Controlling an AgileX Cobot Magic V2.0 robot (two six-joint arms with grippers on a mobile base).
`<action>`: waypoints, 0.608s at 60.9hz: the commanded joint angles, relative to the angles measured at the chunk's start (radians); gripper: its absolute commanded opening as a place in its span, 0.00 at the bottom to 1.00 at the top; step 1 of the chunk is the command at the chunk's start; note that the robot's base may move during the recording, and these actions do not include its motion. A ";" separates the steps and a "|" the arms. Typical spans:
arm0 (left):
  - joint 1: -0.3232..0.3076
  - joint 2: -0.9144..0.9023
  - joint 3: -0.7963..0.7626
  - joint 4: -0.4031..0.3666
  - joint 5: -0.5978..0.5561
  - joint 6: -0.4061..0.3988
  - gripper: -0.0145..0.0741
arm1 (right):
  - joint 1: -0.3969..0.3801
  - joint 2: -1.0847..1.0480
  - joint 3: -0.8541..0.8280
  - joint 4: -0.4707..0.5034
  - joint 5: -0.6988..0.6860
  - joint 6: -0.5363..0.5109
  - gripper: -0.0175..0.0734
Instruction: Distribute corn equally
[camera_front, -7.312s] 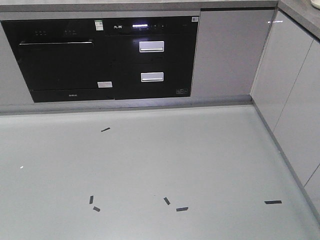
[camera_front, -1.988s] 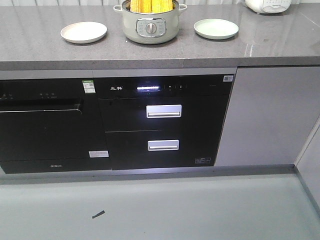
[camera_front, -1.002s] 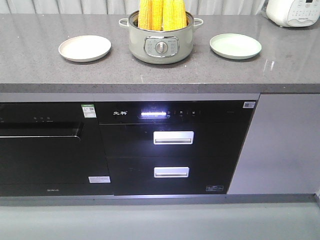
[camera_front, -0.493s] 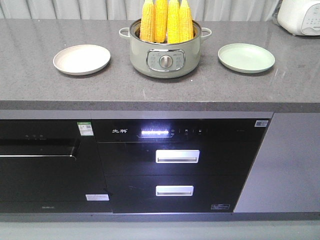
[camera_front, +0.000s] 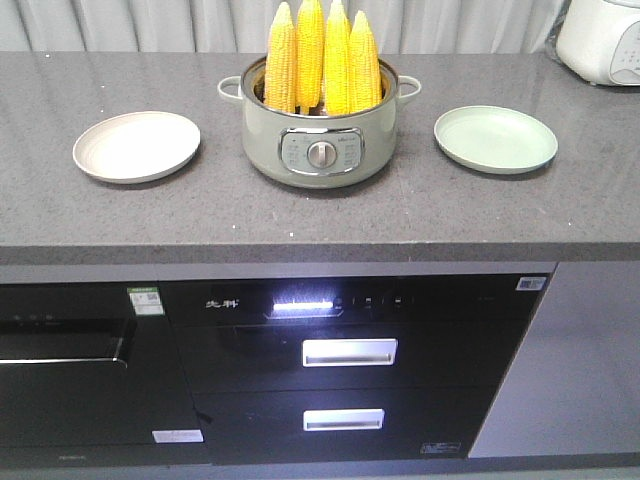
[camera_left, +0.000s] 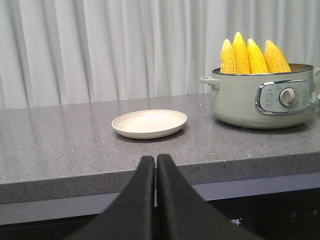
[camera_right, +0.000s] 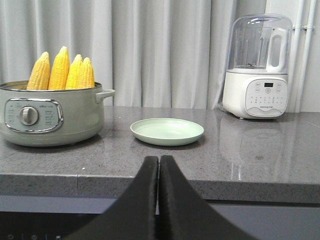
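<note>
Exterior front-facing: corn nearer, lower in the picture.

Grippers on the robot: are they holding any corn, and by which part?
Nothing is held. The left gripper and right gripper are both shut and empty; the four corn cobs stand in the pot.
</note>
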 joint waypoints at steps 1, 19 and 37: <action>-0.002 -0.015 0.012 -0.004 -0.074 -0.010 0.16 | -0.002 -0.007 0.011 -0.010 -0.074 -0.005 0.18; -0.002 -0.015 0.012 -0.004 -0.074 -0.010 0.16 | -0.002 -0.007 0.011 -0.010 -0.074 -0.005 0.18; -0.002 -0.015 0.012 -0.004 -0.074 -0.010 0.16 | -0.002 -0.007 0.011 -0.010 -0.074 -0.005 0.18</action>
